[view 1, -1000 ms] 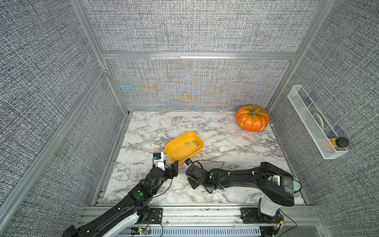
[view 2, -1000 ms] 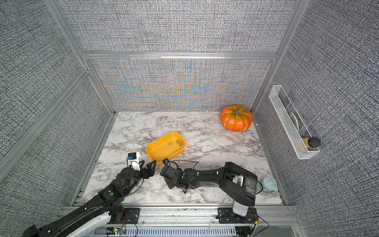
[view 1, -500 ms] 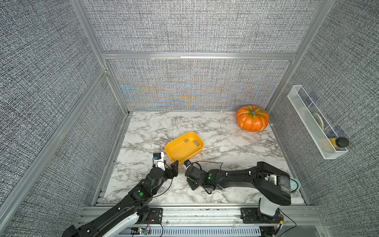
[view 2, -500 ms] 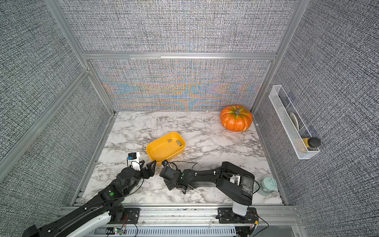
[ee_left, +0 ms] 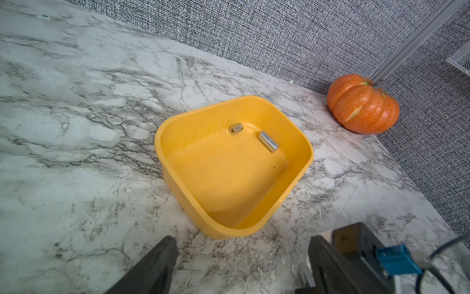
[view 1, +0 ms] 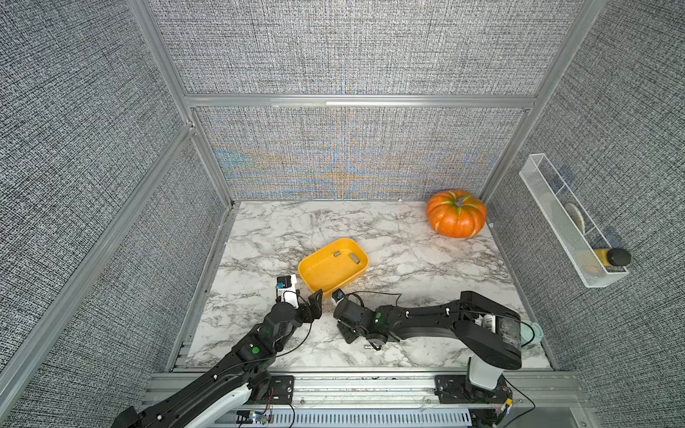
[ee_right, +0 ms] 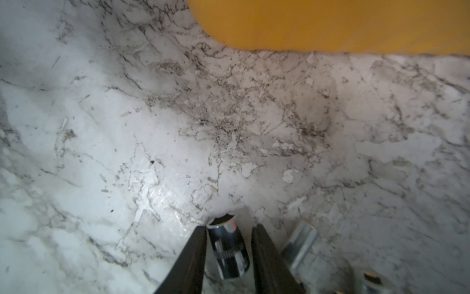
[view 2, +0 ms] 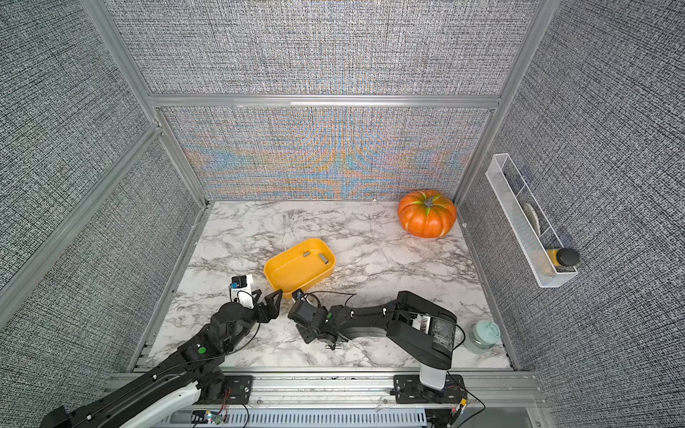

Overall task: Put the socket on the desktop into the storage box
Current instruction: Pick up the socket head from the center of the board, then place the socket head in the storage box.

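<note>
Right arm (view 1: 426,321) has crept down. In a top view, storage box (view 1: 326,274) sits at 12 o'clock from right end effector (view 1: 347,329). Left wrist: left end effector (ee_left: 241,244) gapes. Right wrist: socket (ee_right: 227,250) on worktop (ee_right: 127,127), lengthwise between jaws, maybe clamped.

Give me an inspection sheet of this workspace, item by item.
Surface: marble desktop, no spills seen.
Job's things: storage box holds a short socket and a long socket; several loose sockets lie outside it.
Clutter: pumpkin, mint-lidded jar.
Grippers: left gripper open, empty; right gripper straddles a desktop socket, grip unclear.
Cables: black cable loops over the desktop.
Surroundings: fabric walls, wire basket holding a bottle.
</note>
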Controlling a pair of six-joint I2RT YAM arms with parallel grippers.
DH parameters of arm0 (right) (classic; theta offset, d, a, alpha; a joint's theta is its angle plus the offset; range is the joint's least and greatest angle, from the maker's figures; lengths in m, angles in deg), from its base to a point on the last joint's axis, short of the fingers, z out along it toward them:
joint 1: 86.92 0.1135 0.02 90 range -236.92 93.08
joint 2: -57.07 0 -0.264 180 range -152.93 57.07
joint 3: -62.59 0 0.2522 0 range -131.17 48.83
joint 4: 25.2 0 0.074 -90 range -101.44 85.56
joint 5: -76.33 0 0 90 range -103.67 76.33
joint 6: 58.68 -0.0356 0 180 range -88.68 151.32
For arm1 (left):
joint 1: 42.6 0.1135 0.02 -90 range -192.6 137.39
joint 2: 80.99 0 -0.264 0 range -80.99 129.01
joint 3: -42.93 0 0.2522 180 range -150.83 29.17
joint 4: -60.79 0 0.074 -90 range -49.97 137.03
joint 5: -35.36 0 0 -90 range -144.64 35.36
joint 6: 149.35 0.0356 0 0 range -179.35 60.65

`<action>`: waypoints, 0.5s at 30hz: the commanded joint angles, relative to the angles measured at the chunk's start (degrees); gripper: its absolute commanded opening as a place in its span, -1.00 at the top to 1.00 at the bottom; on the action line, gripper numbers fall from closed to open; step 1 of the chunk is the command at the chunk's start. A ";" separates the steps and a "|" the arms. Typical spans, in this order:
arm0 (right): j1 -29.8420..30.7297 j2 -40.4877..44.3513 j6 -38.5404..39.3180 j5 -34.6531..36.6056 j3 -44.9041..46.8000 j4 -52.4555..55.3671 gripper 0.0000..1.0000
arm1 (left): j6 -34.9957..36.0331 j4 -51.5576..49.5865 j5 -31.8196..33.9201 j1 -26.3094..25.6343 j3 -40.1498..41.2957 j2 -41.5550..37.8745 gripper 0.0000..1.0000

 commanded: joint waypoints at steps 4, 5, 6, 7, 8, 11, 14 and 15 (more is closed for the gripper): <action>0.03 1.01 0.07 1.23 -0.22 1.44 0.59 | 0.18 0.61 0.68 0.02 -0.48 -0.02 -0.72; 0.04 1.60 0.21 1.47 -0.23 1.84 0.66 | 0.18 0.59 0.66 0.02 -0.48 -0.02 -0.72; 0.04 2.20 0.30 1.66 -0.29 2.14 0.72 | 0.17 0.53 0.68 0.03 -0.52 0.01 -0.72; 0.04 3.07 0.47 1.82 -0.30 2.47 0.79 | 0.18 0.53 0.78 0.04 -0.52 0.02 -0.72; 0.04 4.13 0.79 2.16 -0.30 2.77 0.86 | 0.17 0.54 0.74 0.04 -0.53 0.02 -0.72; -0.47 8.37 1.91 4.48 0.18 4.51 0.93 | 0.18 0.53 1.09 0.04 -0.41 -0.11 -0.72; -3.94 13.78 1.41 8.17 0.76 8.19 1.00 | 0.09 0.61 1.21 0.04 -0.29 -0.11 -0.72; -5.65 15.68 1.22 8.44 1.21 8.12 1.00 | 0.08 0.61 1.14 0.04 -0.38 0.02 -0.72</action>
